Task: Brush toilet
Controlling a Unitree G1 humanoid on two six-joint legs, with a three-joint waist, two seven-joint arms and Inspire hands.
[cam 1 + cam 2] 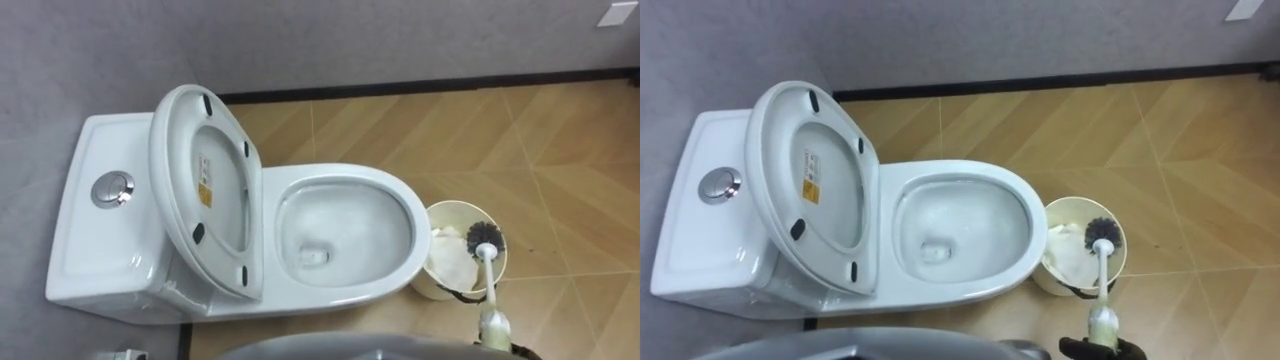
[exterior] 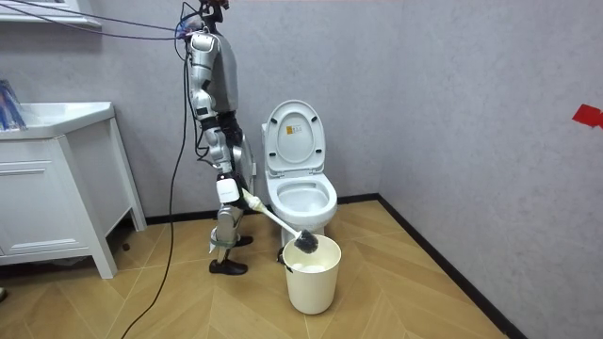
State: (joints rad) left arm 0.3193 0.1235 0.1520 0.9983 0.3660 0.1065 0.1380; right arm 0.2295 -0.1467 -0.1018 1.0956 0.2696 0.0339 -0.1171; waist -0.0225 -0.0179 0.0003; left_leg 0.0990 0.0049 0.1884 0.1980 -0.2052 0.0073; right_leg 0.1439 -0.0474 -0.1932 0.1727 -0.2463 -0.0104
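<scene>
Left eye view: the brush (image 1: 488,275) slants with its dark bristle head over the mouth of the bin (image 1: 450,207), which sits just beside the front of the toilet (image 1: 340,178). The toilet's seat is up and the bowl open. I judge the brush light and stiff, with a long plastic shaft that is slick when wet and a head that is likely to drip. The place to hold it is the thick grip end, well away from the bristles.

Right eye view: the right robot hand (image 1: 1102,348) shows dark at the lower edge, its fingers curled tight round that grip end and holding nothing else.

Room view: the robot stands upright beside the toilet, at the room view's left. The brush runs from the hand down to the bin's rim. Whether the head touches anything inside I cannot tell.
</scene>
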